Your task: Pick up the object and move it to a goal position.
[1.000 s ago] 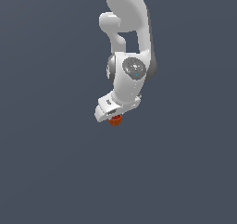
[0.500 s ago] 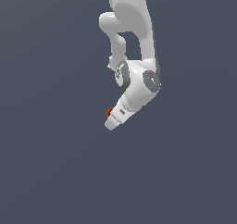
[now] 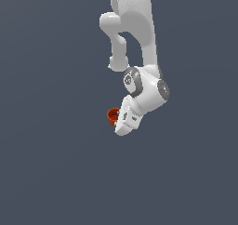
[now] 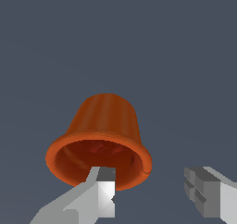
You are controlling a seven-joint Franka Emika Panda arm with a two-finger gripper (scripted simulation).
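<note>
The object is a small orange-red cup (image 4: 105, 126) with a thick rim, and its open mouth faces the wrist camera. In the exterior view the cup (image 3: 113, 116) peeks out at the left side of the white hand. My gripper (image 4: 150, 181) is open. One fingertip (image 4: 104, 188) stands in front of the cup's mouth, and the other fingertip (image 4: 203, 193) is well off to the side, clear of the rim. Only part of the rim lies between the fingers. In the exterior view the gripper (image 3: 121, 121) covers part of the cup, and its fingers are mostly hidden there.
The white arm (image 3: 135, 38) reaches down from the exterior view's top. Around it there is only a plain dark grey-blue ground (image 3: 56, 173).
The wrist has swung lower and toward the exterior view's right, turning the hand. The cup has stayed in nearly the same place and now shows at the hand's left instead of below it.
</note>
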